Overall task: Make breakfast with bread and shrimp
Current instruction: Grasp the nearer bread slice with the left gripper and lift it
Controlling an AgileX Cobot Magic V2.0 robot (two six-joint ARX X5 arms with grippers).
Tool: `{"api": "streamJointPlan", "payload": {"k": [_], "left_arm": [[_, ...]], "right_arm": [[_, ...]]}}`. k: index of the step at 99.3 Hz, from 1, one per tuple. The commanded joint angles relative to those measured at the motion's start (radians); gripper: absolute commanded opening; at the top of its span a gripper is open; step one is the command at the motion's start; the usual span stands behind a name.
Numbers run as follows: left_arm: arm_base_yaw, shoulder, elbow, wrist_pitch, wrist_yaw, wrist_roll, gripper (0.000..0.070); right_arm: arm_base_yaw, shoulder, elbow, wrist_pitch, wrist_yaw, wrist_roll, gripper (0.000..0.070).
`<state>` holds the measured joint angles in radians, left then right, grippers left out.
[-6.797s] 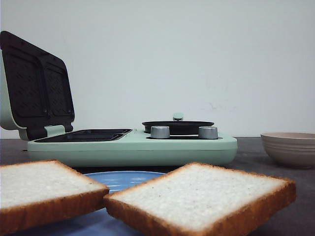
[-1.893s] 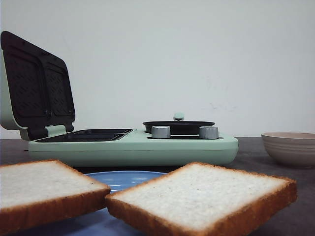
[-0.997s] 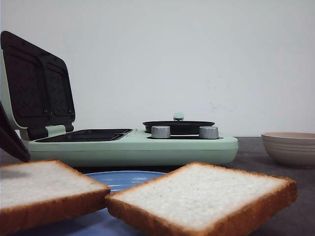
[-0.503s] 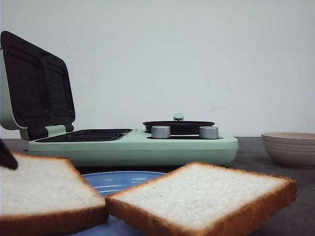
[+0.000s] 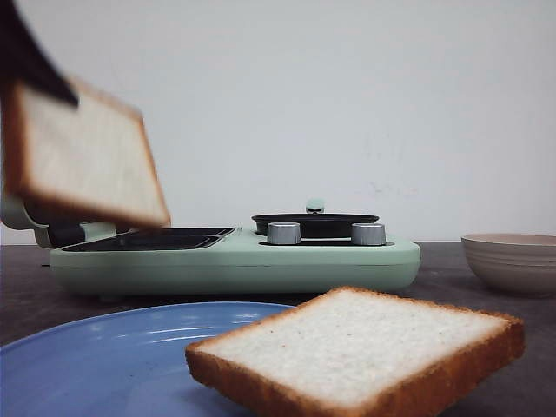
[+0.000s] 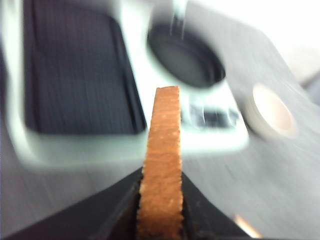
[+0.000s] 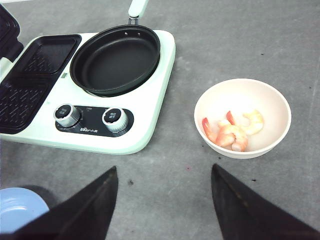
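The left fingers (image 6: 160, 220) are clamped on the crust edge of one bread slice (image 5: 82, 152), holding it tilted in the air above the left end of the sandwich maker (image 5: 234, 261), in front of its raised lid (image 7: 7, 30); the wrist view of this grip is blurred. Below, a blue plate (image 5: 113, 356) lies at the near edge of the counter (image 7: 225, 40). The second slice (image 5: 356, 347) rests flat with its left part on the plate and its right end past the rim. Behind it, the maker's grill plates (image 7: 32, 80) are exposed, and a black pan (image 7: 116, 59) sits on its right half behind two silver knobs (image 7: 67, 115). Further right, apart from the maker, a beige bowl (image 7: 272, 100) stands on the counter and holds the shrimp (image 7: 232, 130), several orange-pink pieces together. The right fingers (image 7: 162, 205) are spread wide and empty above the bare counter between maker and bowl.
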<state>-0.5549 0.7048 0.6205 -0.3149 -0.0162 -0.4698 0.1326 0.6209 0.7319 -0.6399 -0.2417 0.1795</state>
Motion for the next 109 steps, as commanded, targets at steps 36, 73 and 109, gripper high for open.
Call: {"api": "streamJointPlan", "payload": {"k": [36,73,109], "left_arm": [[0.000,0.444,0.264,0.302,-0.331,0.794,0.0004],[0.064,0.816,0.484,0.404,-0.336,0.934,0.0004],[0.091,1.052,0.705,0.264,-0.432,1.006,0.0004]], "right_arm": [[0.003,0.005,0.014,0.000,-0.002,-0.011,0.0366],[0.003,0.005,0.014,-0.019,-0.002,-0.011,0.0365],[0.003,0.005,0.014,-0.043,-0.002,-0.012,0.0366]]}}
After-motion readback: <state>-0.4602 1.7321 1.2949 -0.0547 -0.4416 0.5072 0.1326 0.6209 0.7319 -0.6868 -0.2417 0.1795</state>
